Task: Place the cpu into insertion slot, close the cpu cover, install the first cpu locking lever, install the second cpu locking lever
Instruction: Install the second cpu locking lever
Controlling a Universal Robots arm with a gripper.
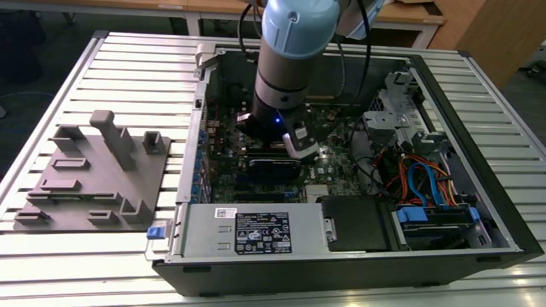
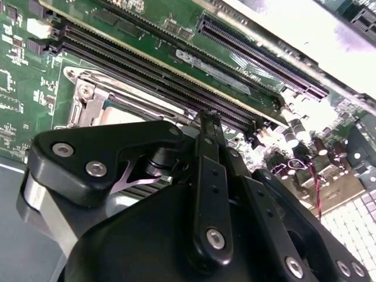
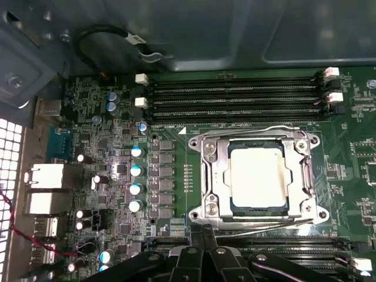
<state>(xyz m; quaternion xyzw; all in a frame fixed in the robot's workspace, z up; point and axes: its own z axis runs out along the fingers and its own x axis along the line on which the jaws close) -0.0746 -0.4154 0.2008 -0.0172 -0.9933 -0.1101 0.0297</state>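
Note:
In the first wrist view the cpu (image 3: 259,176), a pale silvery square, sits flat in the insertion slot (image 3: 257,218). The silver cpu cover (image 3: 214,176) lies down around it. One thin wire locking lever (image 3: 252,130) runs along the socket's side by the memory slots, and a second lever (image 3: 267,227) runs along the side nearest my gripper. My gripper (image 3: 201,236) is shut with nothing between its fingers, its tip just off a socket corner. In the second wrist view the black fingers (image 2: 210,126) meet in a narrow tip over the cover's edge (image 2: 111,94).
The arm (image 1: 286,77) reaches down into an open computer case (image 1: 477,192). Long black memory slots (image 3: 235,94) flank the socket. Capacitors (image 3: 136,170) and rear ports (image 3: 44,176) stand beside it. A grey fixture plate (image 1: 94,179) lies on the table at the exterior view's left.

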